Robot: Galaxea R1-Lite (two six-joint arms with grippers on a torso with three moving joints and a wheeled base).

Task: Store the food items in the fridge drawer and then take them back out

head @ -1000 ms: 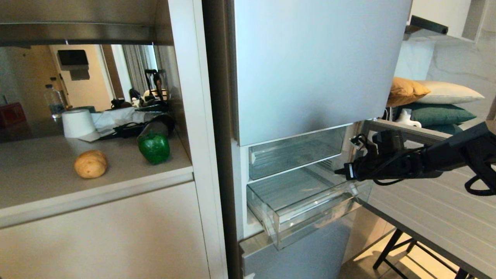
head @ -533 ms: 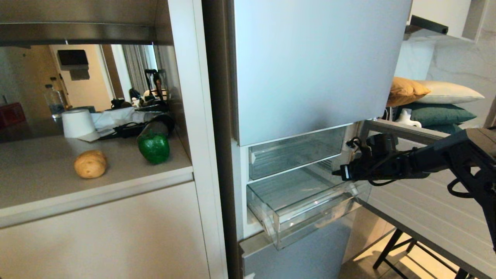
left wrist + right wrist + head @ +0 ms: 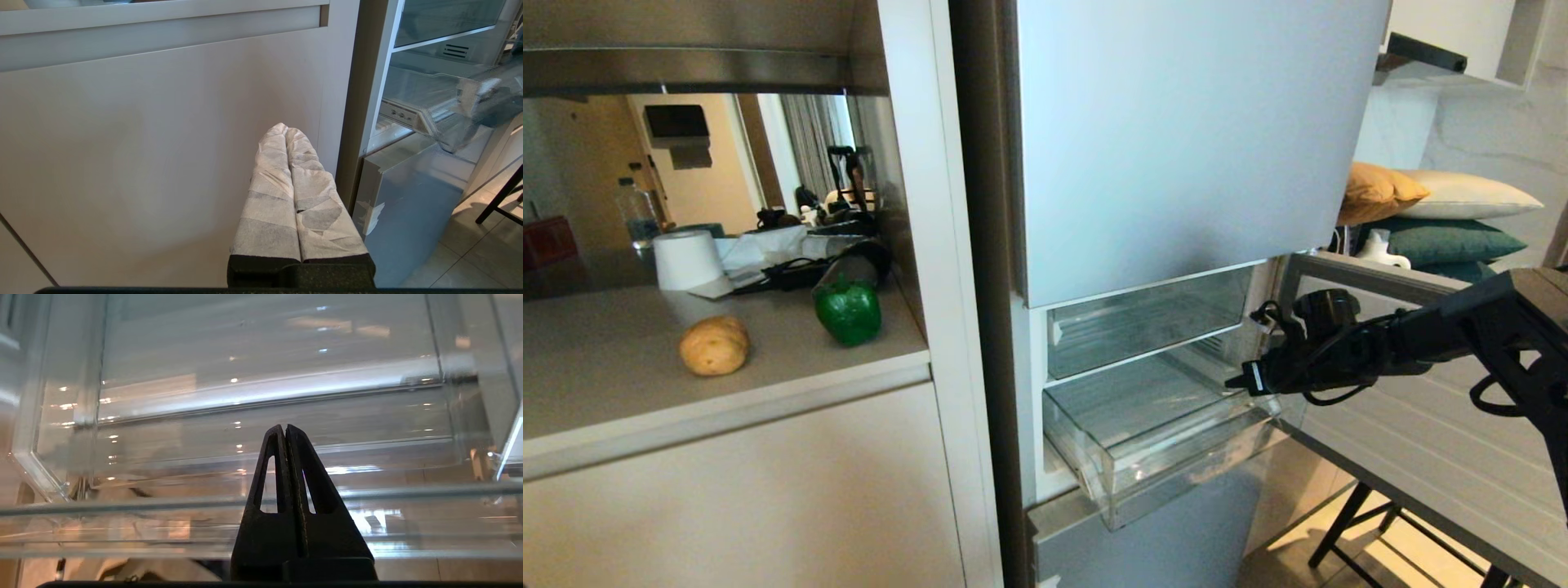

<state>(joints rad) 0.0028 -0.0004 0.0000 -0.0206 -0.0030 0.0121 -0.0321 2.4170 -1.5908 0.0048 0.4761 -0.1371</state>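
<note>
The potato (image 3: 714, 345) and the green pepper (image 3: 848, 310) both lie on the worktop (image 3: 621, 384) left of the fridge (image 3: 1176, 147). The potato sits near the front edge; the pepper is further back and toward the worktop's right edge, well apart from the potato. Behind them, toward the back edge, stand a paper roll (image 3: 687, 260), a clear bottle (image 3: 636, 214) and a tangle of dark cables (image 3: 792, 273).

The clear drawer (image 3: 1168, 445) juts out of the fridge, pulled forward past the fridge front, and nothing lies on its ribbed bottom. A second clear drawer (image 3: 1143, 322) above it stays pushed in.

The right gripper (image 3: 1235, 381) reaches in from the right at the drawer's right front corner, just above its rim. In the right wrist view the black fingers (image 3: 273, 457) are pressed together with nothing between them, pointing into the clear plastic (image 3: 265, 400). Whether the tips touch the drawer wall is hard to say, since the plastic is see-through and full of glare.

The left gripper (image 3: 285, 130) hangs low before the pale cabinet door (image 3: 143, 163) under the worktop, left of the fridge. Its white-wrapped fingers (image 3: 267, 192) lie flat against each other, holding nothing.
</note>
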